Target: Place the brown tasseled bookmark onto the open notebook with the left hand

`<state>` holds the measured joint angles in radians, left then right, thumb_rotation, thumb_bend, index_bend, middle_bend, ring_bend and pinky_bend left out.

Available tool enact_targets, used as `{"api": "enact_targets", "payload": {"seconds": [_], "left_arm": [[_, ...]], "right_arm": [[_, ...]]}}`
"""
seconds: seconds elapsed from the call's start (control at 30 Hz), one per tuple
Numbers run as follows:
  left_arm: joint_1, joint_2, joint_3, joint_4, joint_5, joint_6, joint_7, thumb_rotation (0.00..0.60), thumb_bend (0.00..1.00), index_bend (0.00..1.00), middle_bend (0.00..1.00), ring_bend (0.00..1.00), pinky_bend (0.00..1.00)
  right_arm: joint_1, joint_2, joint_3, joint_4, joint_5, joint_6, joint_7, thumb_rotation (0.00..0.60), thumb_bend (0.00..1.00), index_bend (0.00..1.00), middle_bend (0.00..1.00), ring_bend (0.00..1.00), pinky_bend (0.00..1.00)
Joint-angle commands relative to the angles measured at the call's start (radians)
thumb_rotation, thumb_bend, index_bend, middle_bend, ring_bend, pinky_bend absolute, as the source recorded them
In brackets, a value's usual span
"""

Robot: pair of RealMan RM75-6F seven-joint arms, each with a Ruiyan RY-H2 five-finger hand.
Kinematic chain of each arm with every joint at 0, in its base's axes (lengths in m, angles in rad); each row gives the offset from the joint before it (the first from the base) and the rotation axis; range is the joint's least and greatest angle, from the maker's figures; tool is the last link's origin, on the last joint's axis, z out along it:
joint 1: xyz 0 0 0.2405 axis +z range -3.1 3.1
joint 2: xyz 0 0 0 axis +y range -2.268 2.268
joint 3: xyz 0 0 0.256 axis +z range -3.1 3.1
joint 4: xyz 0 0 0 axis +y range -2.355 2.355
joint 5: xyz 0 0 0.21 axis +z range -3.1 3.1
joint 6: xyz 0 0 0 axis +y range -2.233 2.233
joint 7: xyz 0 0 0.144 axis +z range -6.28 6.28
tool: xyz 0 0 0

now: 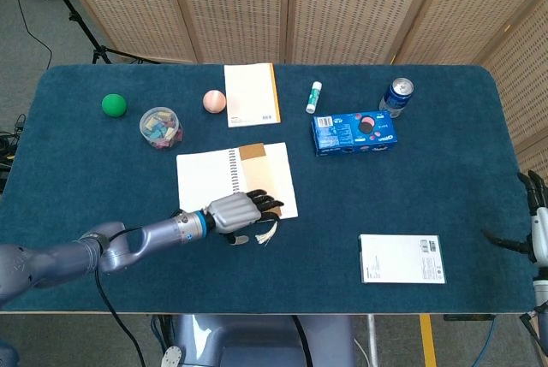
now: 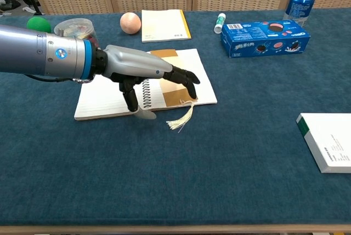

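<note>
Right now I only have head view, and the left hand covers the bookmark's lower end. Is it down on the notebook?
Observer: Yes. In chest view the brown tasseled bookmark lies flat on the right page of the notebook.
Operator: Tassel?
Observer: The tassel trails off the front edge onto the table.
Operator: Hand holding anything?
Observer: No. The left hand is empty, fingers spread above the page, thumb pointing down by the spiral.

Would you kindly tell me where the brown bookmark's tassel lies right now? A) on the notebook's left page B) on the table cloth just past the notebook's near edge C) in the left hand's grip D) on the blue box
B: the tassel trails off the open notebook onto the blue table cloth, beside the left hand, which holds nothing.
</note>
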<state>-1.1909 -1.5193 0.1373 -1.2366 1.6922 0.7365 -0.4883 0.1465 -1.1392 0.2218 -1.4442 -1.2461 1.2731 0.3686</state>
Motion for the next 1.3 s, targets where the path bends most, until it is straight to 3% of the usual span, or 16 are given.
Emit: {"api": "enact_targets", "payload": {"seconds": [0.03,1.3], "left_arm": [[0.004,-0.003,0.005,0.000,0.003,0.001,-0.006,0.600,0.34,0.18,0.00,0.00,0.00],[0.009,-0.021,0.070,0.044,0.060,-0.011,-0.037,0.600,0.34,0.18,0.00,0.00,0.00]], "right_arm": [[0.000,0.000,-0.001,-0.001,-0.001,0.000,0.000,0.600,0.00,0.00,0.00,0.00,0.00],[0.003,-0.005,0.000,0.000,0.007,-0.002,-0.015,0.600,0.00,0.00,0.00,0.00,0.00]]}}
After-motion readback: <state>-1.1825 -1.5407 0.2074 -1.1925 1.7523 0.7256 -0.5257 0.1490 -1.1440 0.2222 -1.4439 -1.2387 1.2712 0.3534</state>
